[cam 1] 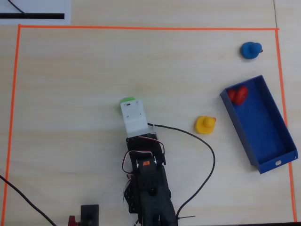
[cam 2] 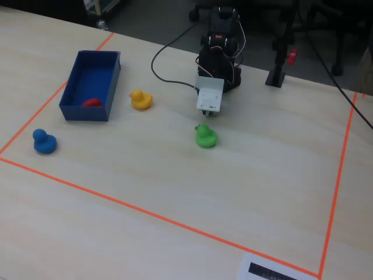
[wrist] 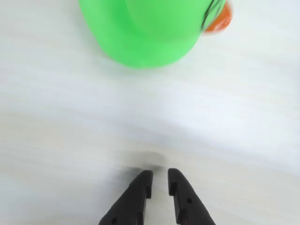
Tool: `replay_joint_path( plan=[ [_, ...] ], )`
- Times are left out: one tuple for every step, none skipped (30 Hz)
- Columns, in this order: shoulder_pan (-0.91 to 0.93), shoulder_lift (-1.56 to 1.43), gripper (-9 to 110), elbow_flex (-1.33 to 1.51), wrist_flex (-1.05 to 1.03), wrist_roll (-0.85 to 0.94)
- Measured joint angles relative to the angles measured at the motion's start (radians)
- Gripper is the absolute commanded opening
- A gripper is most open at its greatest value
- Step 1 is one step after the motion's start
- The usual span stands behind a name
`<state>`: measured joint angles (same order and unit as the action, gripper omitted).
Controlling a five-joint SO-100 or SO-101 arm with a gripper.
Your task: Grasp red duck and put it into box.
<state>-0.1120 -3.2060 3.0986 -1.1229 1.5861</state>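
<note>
The red duck [cam 1: 238,95] lies inside the dark blue box [cam 1: 263,129], at the end nearest the blue duck; in the fixed view the duck [cam 2: 91,102] sits at the near end of the box [cam 2: 93,73]. My gripper [wrist: 160,176] is far from the box, near the table's middle. Its black fingers stand almost together with nothing between them. It hovers just short of a green duck [wrist: 140,28]. In the overhead view the white wrist block [cam 1: 133,117] hides the jaws.
The green duck [cam 2: 206,136] stands just in front of the gripper [cam 2: 207,115]. A yellow duck [cam 1: 205,125] stands beside the box, and a blue duck [cam 1: 250,50] is near the corner of the orange tape border [cam 1: 141,28]. A black cable [cam 1: 209,150] loops beside the arm.
</note>
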Motion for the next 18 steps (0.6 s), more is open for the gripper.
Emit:
replay_joint_path(
  plan=[
    [0.000,-0.003,0,0.002,0.000,0.003],
    [0.000,-0.003,0,0.002,0.000,0.006],
    [0.005,-0.003,0,0.002,-0.002,0.011],
    [0.014,-0.015,0,0.008,-0.005,0.017],
    [0.025,-0.023,0,0.011,-0.012,0.014],
    [0.035,-0.031,0,0.014,-0.020,0.014],
    [0.044,-0.037,0,0.014,-0.029,0.014],
    [0.051,-0.043,0,0.014,-0.037,0.014],
    [0.054,-0.044,0,0.014,-0.043,0.014],
    [0.055,-0.044,0,0.014,-0.049,0.014],
    [0.057,-0.044,0,0.014,-0.055,0.014],
    [0.060,-0.049,0,0.014,-0.064,0.018],
    [0.064,-0.060,0,0.014,-0.075,0.017],
    [0.069,-0.075,0,0.014,-0.089,0.014],
    [0.074,-0.087,0,0.014,-0.104,0.015],
    [0.077,-0.100,0,0.014,-0.120,0.014],
    [0.080,-0.106,0,0.014,-0.132,0.014],
    [0.083,-0.106,0,0.014,-0.141,0.014]
  ],
)
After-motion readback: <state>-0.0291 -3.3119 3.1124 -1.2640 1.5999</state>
